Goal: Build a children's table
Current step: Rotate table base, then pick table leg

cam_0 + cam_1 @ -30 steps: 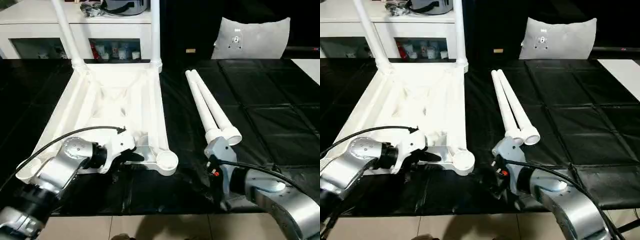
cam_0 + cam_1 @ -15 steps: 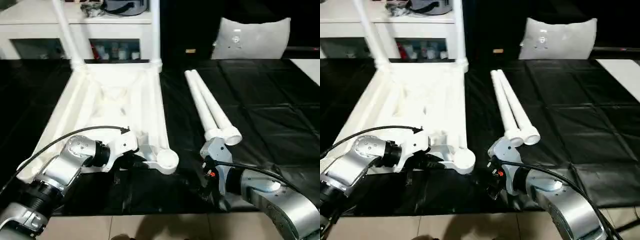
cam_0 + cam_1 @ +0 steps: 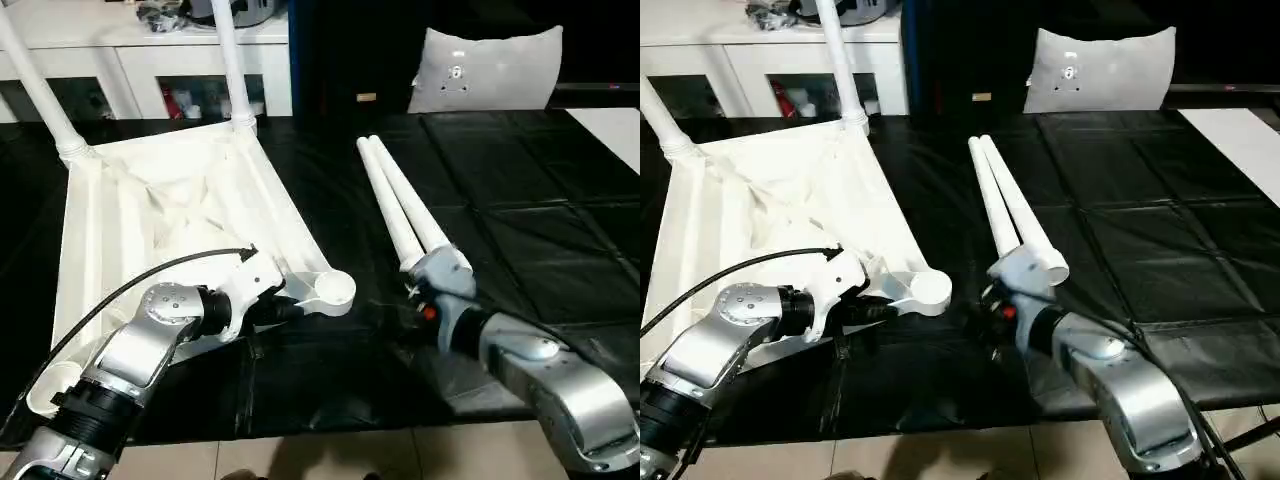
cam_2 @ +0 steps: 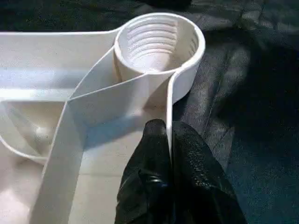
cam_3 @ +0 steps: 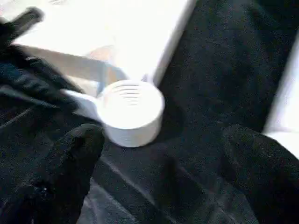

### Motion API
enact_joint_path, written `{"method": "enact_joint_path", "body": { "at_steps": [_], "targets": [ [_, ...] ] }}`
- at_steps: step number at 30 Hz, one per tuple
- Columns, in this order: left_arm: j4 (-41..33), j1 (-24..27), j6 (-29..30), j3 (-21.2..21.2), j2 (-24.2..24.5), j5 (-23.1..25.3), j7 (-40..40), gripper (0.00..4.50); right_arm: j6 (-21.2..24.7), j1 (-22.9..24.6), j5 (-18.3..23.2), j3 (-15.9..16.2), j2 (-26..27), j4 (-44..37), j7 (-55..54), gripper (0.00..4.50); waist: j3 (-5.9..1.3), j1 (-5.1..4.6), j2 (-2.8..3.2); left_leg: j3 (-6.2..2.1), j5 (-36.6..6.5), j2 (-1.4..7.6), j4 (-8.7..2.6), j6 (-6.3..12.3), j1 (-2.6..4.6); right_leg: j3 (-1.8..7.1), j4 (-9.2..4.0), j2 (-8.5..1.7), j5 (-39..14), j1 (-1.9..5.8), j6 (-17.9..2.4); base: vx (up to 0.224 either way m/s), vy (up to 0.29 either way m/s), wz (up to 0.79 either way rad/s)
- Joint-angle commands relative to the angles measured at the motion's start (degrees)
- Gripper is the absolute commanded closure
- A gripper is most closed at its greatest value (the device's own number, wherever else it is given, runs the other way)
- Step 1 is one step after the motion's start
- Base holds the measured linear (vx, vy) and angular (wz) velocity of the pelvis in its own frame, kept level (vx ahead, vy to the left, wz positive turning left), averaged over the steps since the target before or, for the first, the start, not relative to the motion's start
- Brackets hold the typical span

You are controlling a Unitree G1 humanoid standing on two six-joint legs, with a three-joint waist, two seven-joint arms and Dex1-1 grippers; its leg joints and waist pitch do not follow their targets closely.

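Observation:
The white table top (image 3: 160, 210) lies upside down on the black mat, ribs up. Two legs (image 3: 228, 60) stand screwed into its far corners. Its near right corner socket (image 3: 333, 290) is empty, threads visible (image 4: 156, 44). My left gripper (image 3: 285, 308) is shut on the thin rim wall just left of that socket, fingers (image 4: 152, 154) pinching it. Two loose legs (image 3: 400, 200) lie side by side right of the top. My right gripper (image 3: 992, 300) is open just above the mat, between the socket (image 5: 131, 109) and the loose legs' thick ends.
A white cabinet with glass doors (image 3: 150, 70) stands behind the mat. A grey cushion (image 3: 485, 65) leans at the back right, and a flat white board (image 3: 610, 125) lies at the far right. The mat's front edge meets tiled floor (image 3: 300, 455).
The table top has turned on the mat, its far end swinging left while the near socket moved a little away from me. My right gripper moved forward, closer to the socket and the legs' thick ends.

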Motion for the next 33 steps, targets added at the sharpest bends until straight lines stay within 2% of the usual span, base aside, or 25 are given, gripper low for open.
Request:
{"method": "enact_joint_path", "body": {
  "at_steps": [1,2,3,4,6,7,8,9,10,11,12,13,15,16,17,18,19,20,22,23,25,27,29,31,33],
  "targets": [
    [-3.33,0.58,0.07,1.34,1.13,-0.80,-1.13,4.48,1.44,-3.36,-0.03,-1.99,1.53,0.82,-2.71,0.00,-3.25,0.26,-0.07,-0.78,-13.82,1.40,-3.97,-0.64,0.35,2.74,-4.87,-3.89,-18.76,2.90,-7.58,0.000,0.000,0.00],
    [-3.90,0.69,0.93,2.00,1.01,-1.95,-1.41,4.48,1.60,-4.49,-0.38,-2.13,2.16,1.44,-3.49,0.00,-3.25,0.23,0.08,-0.78,-13.93,1.37,-3.97,-0.61,0.41,2.72,-4.95,-3.88,-19.41,2.81,-7.50,0.000,0.000,0.00],
    [-4.06,0.72,1.17,2.20,0.97,-2.30,-1.51,4.21,1.65,-4.82,-0.48,-2.17,2.35,1.62,-3.73,0.00,-3.22,0.23,0.14,-0.75,-14.21,1.42,-3.93,-0.83,0.57,2.74,-4.95,-3.89,-19.93,2.66,-7.51,0.000,0.000,0.00],
    [-5.91,1.16,1.85,3.52,1.34,-2.81,-0.49,3.93,2.29,-7.60,-0.40,-3.37,4.95,3.69,-6.28,0.00,-3.19,0.17,0.11,-0.69,-14.52,1.45,-3.85,-1.01,0.68,2.83,-4.95,-3.98,-20.33,2.38,-7.84,0.000,0.000,0.00],
    [-7.13,1.44,2.14,4.13,1.66,-2.77,0.21,3.91,2.52,-9.25,-0.42,-4.06,6.39,5.12,-7.73,0.00,-3.28,0.31,0.12,-0.69,-14.29,1.57,-3.89,-1.26,0.91,2.86,-4.96,-3.86,-19.82,2.29,-8.00,0.000,0.000,0.00],
    [-8.44,1.80,3.06,4.82,1.92,-3.47,0.23,3.83,2.38,-10.84,-0.71,-4.03,7.04,6.61,-8.35,0.00,-3.21,0.41,0.30,-0.70,-14.08,1.57,-3.99,-1.60,0.81,2.82,-4.70,-3.77,-18.30,2.46,-8.74,0.000,0.000,0.00],
    [-8.44,1.80,3.06,4.82,1.92,-3.47,0.23,3.71,2.38,-10.84,-0.71,-4.03,7.04,6.61,-8.35,0.00,-3.25,0.61,0.39,-0.62,-14.06,1.61,-3.91,-1.70,0.99,2.86,-4.68,-3.71,-17.71,2.33,-8.60,0.000,0.000,0.00],
    [-11.28,2.56,4.96,6.07,2.77,-4.75,-0.10,3.59,2.98,-14.57,-2.63,-3.62,7.98,10.49,-10.63,0.00,-3.21,0.72,0.32,-0.54,-14.09,1.60,-3.88,-1.71,1.08,2.90,-4.67,-3.60,-17.17,2.25,-8.53,0.000,0.000,0.00],
    [-14.66,3.28,7.16,7.54,3.72,-5.91,-0.13,3.53,4.36,-19.84,-6.01,-2.33,8.37,16.38,-13.63,0.00,-3.35,0.49,-0.23,-0.78,-13.27,1.51,-3.99,-2.29,0.78,2.79,-3.81,-3.72,-16.23,2.50,-9.46,0.000,0.000,0.00],
    [-14.66,3.28,7.16,7.54,3.72,-5.91,-0.13,3.53,4.36,-19.84,-6.01,-2.33,8.37,16.38,-13.63,0.00,-3.21,0.23,0.03,-0.89,-13.41,1.26,-4.21,-2.92,0.42,2.56,-3.96,-3.70,-17.89,2.79,-9.46,0.000,0.000,0.00],
    [-17.07,3.68,8.63,8.42,4.67,-6.37,-0.16,3.41,5.39,-24.75,-8.31,-1.22,8.41,22.63,-15.20,0.00,-3.15,0.15,-0.22,-0.56,-14.46,1.38,-3.69,-3.27,1.27,2.81,-4.15,-3.73,-18.63,1.93,-9.46,0.000,0.000,0.00],
    [-17.76,3.79,9.06,8.63,5.04,-6.48,-0.24,3.27,5.58,-26.44,-8.73,-0.95,8.42,24.97,-15.33,0.00,-2.92,0.01,-0.21,-0.63,-14.94,1.14,-3.89,-2.98,0.91,2.76,-4.28,-3.60,-19.70,2.26,-9.28,0.000,0.000,0.00],
    [-20.49,4.23,11.45,9.11,5.65,-7.42,-0.37,3.15,6.24,-30.32,-8.91,-0.54,8.51,30.87,-14.46,0.00,-2.98,0.32,-0.18,-0.46,-14.94,1.15,-3.62,-2.77,1.05,2.90,-4.56,-3.80,-20.97,2.18,-8.09,0.000,0.000,0.00],
    [-20.49,4.23,11.45,9.11,5.65,-7.42,-0.37,3.07,6.24,-30.32,-8.91,-0.54,8.51,30.87,-14.46,0.00,-3.05,0.37,-0.10,-0.52,-14.80,1.22,-3.64,-2.88,0.98,2.90,-4.36,-3.87,-20.65,2.27,-8.09,0.000,0.000,0.00],
    [-23.17,4.72,13.78,9.38,6.40,-8.53,-0.76,2.98,5.83,-32.53,-8.32,-1.25,9.10,35.16,-14.19,0.00,-3.13,0.59,-0.07,-0.46,-13.96,1.33,-3.68,-2.81,0.94,2.95,-4.36,-3.74,-19.08,2.28,-7.76,0.000,0.000,0.00],
    [-23.17,4.72,13.78,9.38,6.40,-8.53,-0.76,2.90,5.83,-32.53,-8.32,-1.25,9.10,35.16,-14.19,0.00,-3.29,0.47,-0.06,-0.59,-13.06,1.31,-3.77,-2.97,0.68,2.86,-3.91,-3.71,-16.93,2.56,-8.49,0.000,0.000,0.00],
    [-25.86,5.10,16.35,9.63,7.05,-10.01,-0.96,2.80,5.19,-34.52,-7.82,-2.21,9.59,39.43,-14.50,0.00,-3.36,0.55,-0.03,-0.53,-12.74,1.33,-3.73,-3.01,0.71,2.84,-3.87,-3.67,-15.93,2.58,-8.67,0.000,0.000,0.00],
    [-25.89,5.11,16.38,9.63,7.05,-10.03,-0.96,2.80,5.18,-34.54,-7.82,-2.22,9.60,39.48,-14.50,0.00,-3.41,0.46,0.12,-0.58,-12.33,1.33,-3.69,-3.24,0.66,2.81,-3.58,-3.62,-14.00,2.61,-9.46,0.000,0.000,0.00],
    [-28.32,5.23,18.79,9.87,7.40,-11.33,-0.73,2.62,4.71,-36.72,-7.03,-3.89,10.21,44.23,-14.50,0.00,-3.48,0.51,0.00,-0.43,-12.38,1.26,-3.52,-3.13,0.74,2.85,-3.48,-3.70,-13.08,2.67,-10.14,0.000,0.000,0.00],
    [-29.51,5.16,20.12,10.08,7.29,-12.04,-0.34,2.45,4.13,-38.15,-6.92,-4.50,10.44,47.19,-14.25,0.00,-3.41,0.61,0.07,-0.41,-12.06,1.17,-3.55,-2.97,0.55,2.79,-3.63,-3.62,-13.32,2.81,-9.96,0.000,0.000,0.00],
    [-31.22,4.99,22.24,10.46,6.84,-12.84,0.43,2.38,2.97,-41.04,-7.45,-5.05,10.75,52.95,-13.52,0.00,-3.43,0.47,0.15,-0.38,-12.52,1.16,-3.45,-3.13,0.62,2.73,-3.58,-3.62,-13.91,2.70,-10.25,0.000,0.000,0.00],
    [-31.71,4.91,22.88,10.52,6.70,-13.06,0.70,2.08,2.40,-41.97,-7.77,-5.06,10.78,54.86,-13.20,0.00,-3.21,0.43,0.04,-0.35,-13.71,1.15,-3.44,-3.06,0.57,2.69,-3.83,-3.58,-15.57,2.65,-9.97,0.000,0.000,0.00],
    [-32.24,4.63,23.78,10.15,6.37,-13.37,1.09,2.02,0.49,-44.36,-8.16,-5.47,10.82,59.68,-13.21,0.00,-3.35,0.37,-0.13,-0.40,-13.58,1.17,-3.40,-3.02,0.64,2.65,-3.75,-3.65,-16.52,2.63,-9.73,0.000,0.000,0.00],
    [-32.45,4.52,24.20,9.80,6.41,-13.43,1.24,1.88,-0.78,-45.83,-8.56,-5.32,10.73,62.63,-13.20,0.00,-3.32,0.39,-0.05,-0.38,-13.49,1.20,-3.37,-3.09,0.56,2.66,-3.81,-3.64,-16.56,2.58,-9.62,0.000,0.000,0.00],
    [-32.48,4.36,24.50,9.49,6.60,-12.98,1.82,1.64,-1.87,-47.56,-8.80,-5.08,10.58,66.68,-12.43,0.00,-3.34,0.33,-0.31,-0.37,-13.50,1.17,-3.41,-3.00,0.51,2.60,-3.79,-3.56,-16.29,2.65,-9.80,0.000,0.000,0.00]
  ]
}}
